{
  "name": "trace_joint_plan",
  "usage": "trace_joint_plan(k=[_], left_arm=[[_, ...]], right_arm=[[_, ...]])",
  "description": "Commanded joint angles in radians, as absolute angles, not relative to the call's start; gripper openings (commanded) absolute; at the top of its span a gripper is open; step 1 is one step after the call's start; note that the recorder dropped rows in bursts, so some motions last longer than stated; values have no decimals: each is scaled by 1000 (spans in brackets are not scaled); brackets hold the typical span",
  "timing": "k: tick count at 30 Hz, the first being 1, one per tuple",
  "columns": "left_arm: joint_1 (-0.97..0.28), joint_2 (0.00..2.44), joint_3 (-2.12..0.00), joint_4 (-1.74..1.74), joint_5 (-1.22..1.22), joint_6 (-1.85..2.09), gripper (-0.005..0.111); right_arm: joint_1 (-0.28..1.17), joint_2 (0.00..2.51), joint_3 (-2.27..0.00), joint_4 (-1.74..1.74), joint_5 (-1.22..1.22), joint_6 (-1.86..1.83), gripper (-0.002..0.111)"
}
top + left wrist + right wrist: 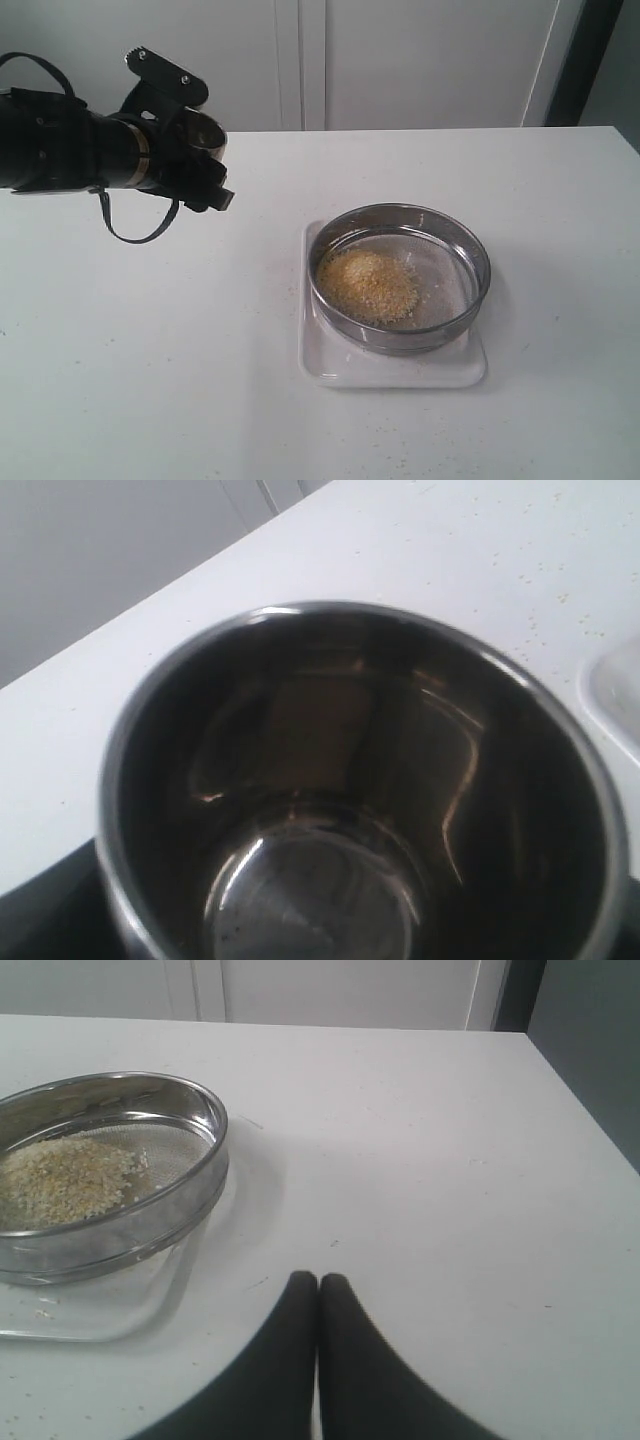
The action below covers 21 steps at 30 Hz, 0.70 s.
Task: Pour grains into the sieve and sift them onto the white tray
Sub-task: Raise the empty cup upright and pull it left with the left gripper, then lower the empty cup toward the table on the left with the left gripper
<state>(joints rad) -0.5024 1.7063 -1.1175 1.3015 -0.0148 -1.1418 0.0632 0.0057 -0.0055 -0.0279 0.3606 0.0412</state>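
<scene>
Left gripper clamps the empty cup upper left, right gripper pressed together: shake sieve gently, level over tray.

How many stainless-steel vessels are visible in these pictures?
2: the steel cup held in the left claw; the sieve resting on the white tray. None seems hidden.

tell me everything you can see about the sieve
The sieve is a wide, shallow round ring of shiny, steel-looking metal with a fine mesh bottom. It sits upright and level on the white tray, covering most of it, right of the middle of the table. A heap of golden grains lies on the mesh toward its left side in the exterior view; the rest of the mesh is mostly bare. Nothing else touches it.
</scene>
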Motion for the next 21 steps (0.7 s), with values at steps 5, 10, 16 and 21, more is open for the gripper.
trace_joint_plan(k=[5,10,16,21], left_arm=[[-497,1687,-1112,904,-48,-745,0],[-497,1687,-1112,454,-64,-303,0],[-497,1687,-1071,200,-192,-72,0],[-494,1687,-1066,182,-235,-72,0]], right_arm=[[58,0,0,-30,349,39,0],[58,0,0,-30,349,39,0],[58,0,0,-30,349,39,0],[58,0,0,-30,349,39,0]])
